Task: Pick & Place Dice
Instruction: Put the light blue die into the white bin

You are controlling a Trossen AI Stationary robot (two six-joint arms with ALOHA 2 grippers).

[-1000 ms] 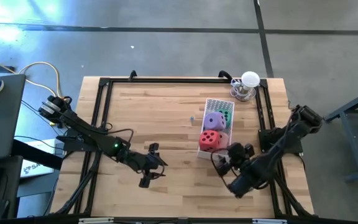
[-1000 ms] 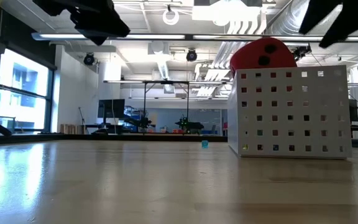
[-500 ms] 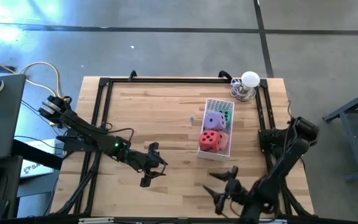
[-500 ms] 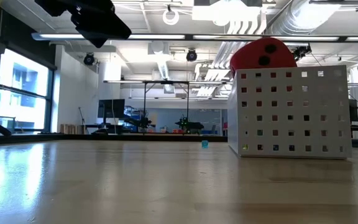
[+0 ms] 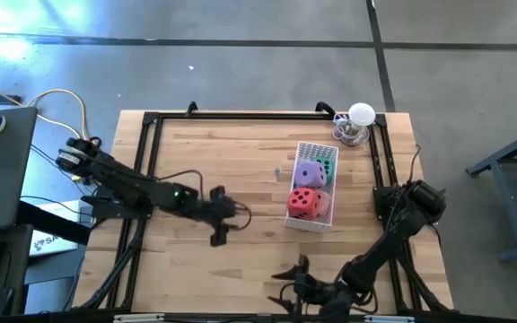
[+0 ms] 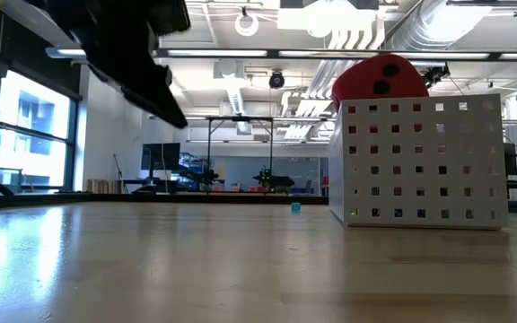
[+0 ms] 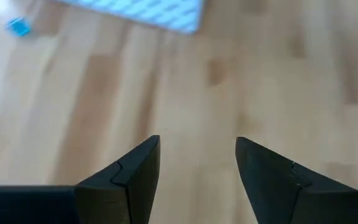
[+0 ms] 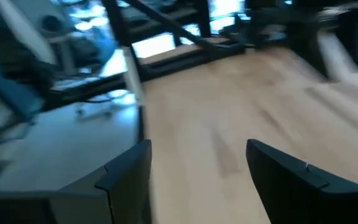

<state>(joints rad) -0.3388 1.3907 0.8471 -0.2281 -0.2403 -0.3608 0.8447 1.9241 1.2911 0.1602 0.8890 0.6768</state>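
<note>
A white perforated basket (image 5: 305, 151) stands right of the table's middle. In it lie a purple die (image 5: 310, 173), a red die (image 5: 304, 203), a green die (image 5: 327, 166) and a pink one (image 5: 324, 203). In the low view the red die (image 6: 380, 79) pokes above the basket's wall (image 6: 420, 161). My left gripper (image 5: 227, 226) hovers open above the bare wood left of the basket, nothing between its fingers (image 7: 197, 140). My right gripper (image 5: 287, 285) stands open over the table's near edge, pointing left, also with nothing in it (image 8: 197, 146).
A tiny blue bead (image 5: 277, 171) lies on the wood just left of the basket. A white-topped stand (image 5: 359, 121) sits at the far right corner. Black frame rails (image 5: 151, 135) run along the table's edges. Bare wood lies left of the basket.
My right gripper has swung away from the basket's near side toward the table's near edge and leftward, turning until it points left. My left gripper has shifted a little toward the far edge and the basket, sinking slightly. The dice have stayed in the basket.
</note>
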